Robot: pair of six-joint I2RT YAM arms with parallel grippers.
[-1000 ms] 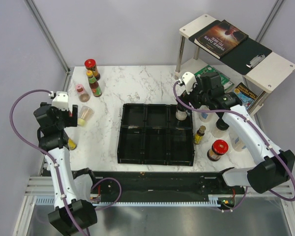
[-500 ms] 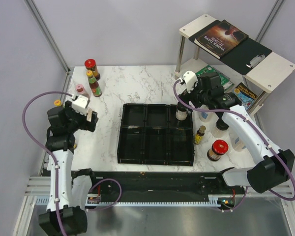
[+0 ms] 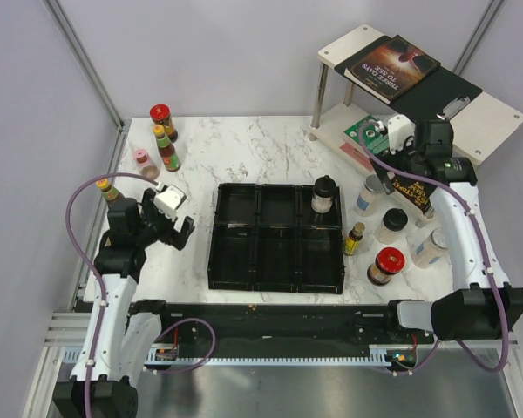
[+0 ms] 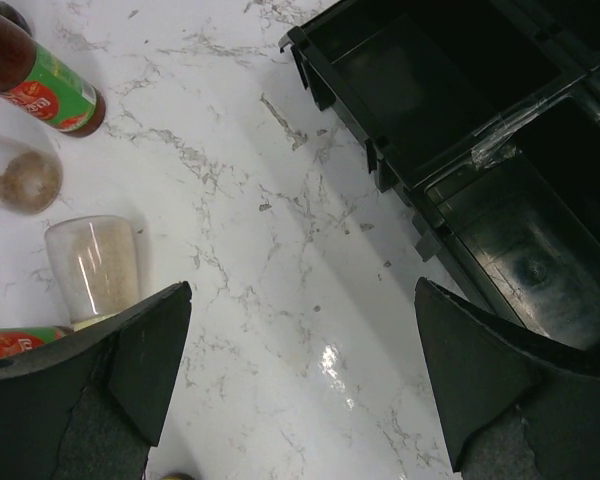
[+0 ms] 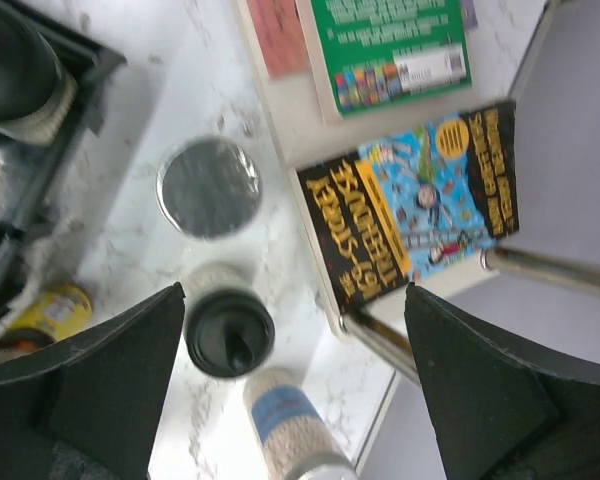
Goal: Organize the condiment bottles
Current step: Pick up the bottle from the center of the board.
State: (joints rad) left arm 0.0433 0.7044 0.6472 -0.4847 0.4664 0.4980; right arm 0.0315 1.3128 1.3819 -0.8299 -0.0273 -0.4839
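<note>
- While one black-lidded clear glass jar (image 3: 323, 195) stands upright in the far right compartment of the black plastic compartmented tray (image 3: 215, 244), the other condiment bottles stand or lie on the white marbled tabletop (image 3: 253, 144) to either side of it.
- Left of the tray, a red-capped glass jar (image 3: 160, 118), a yellow-capped red sauce bottle (image 3: 166, 150) and a pink-lidded shaker (image 3: 143, 162) cluster near the far left corner.
- A second yellow-capped sauce bottle (image 3: 110, 189) stands nearer, by the table's left edge.
- A clear jar of pale powder (image 4: 92, 265) shows in the left wrist view, just beside one finger.
- Right of the tray stand a silver-lidded clear jar (image 3: 368, 193), a second black-lidded jar (image 3: 391, 225) and a second red-capped jar (image 3: 385, 266).
- A slim dark bottle (image 3: 355, 237) with a yellow cap stands just beside the tray's right wall.
- A clear jar of pale grains (image 3: 430, 246) stands farthest right.
- The left gripper (image 4: 302, 290) has its jaws spread wide and empty, over bare marble between the left cluster and the tray's left wall.
- The right gripper (image 5: 292, 300) is likewise spread and holds nothing, above the silver-lidded and second black-lidded jars.
- A colourful paperback book (image 5: 420, 200) lies on the low shelf beside them.
</note>
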